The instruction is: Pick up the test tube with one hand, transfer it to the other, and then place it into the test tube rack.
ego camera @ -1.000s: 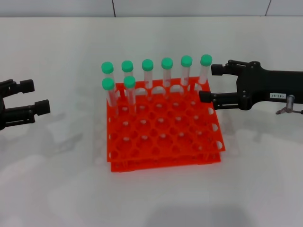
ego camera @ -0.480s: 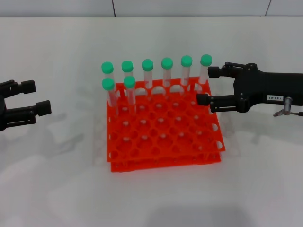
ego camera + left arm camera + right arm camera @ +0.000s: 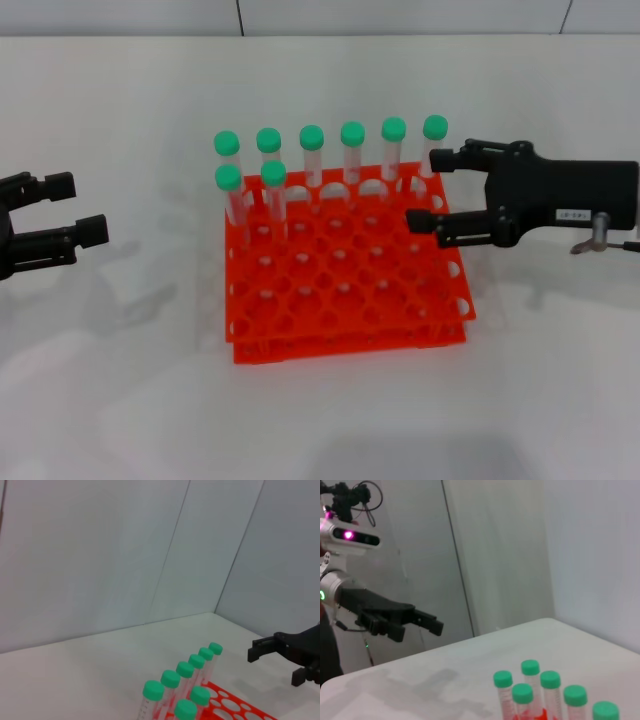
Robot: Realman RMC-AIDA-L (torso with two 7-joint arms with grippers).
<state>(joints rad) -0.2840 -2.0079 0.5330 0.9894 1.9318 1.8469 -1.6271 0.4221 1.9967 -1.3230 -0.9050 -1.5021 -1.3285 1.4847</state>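
1. Near the middle of the tabletop [image 3: 120,400] stands the test tube rack [image 3: 345,290], with eight green-capped tubes upright in its holes along the side toward the far edge.
2. At the end of that row nearest the right edge stands the test tube [image 3: 434,150], upright in its hole.
3. I think it is light and stiff. Its clear side looks smooth, so it could slip.
4. A soft pinch just under the green cap looks best to me, because the cap is the part that sticks up free above the rack.
5. The right gripper [image 3: 421,189] is spread wide. It holds nothing. Its far finger is just beside the tube's cap.
6. Over by the left edge, the left gripper [image 3: 80,208] hangs spread and holds nothing too.
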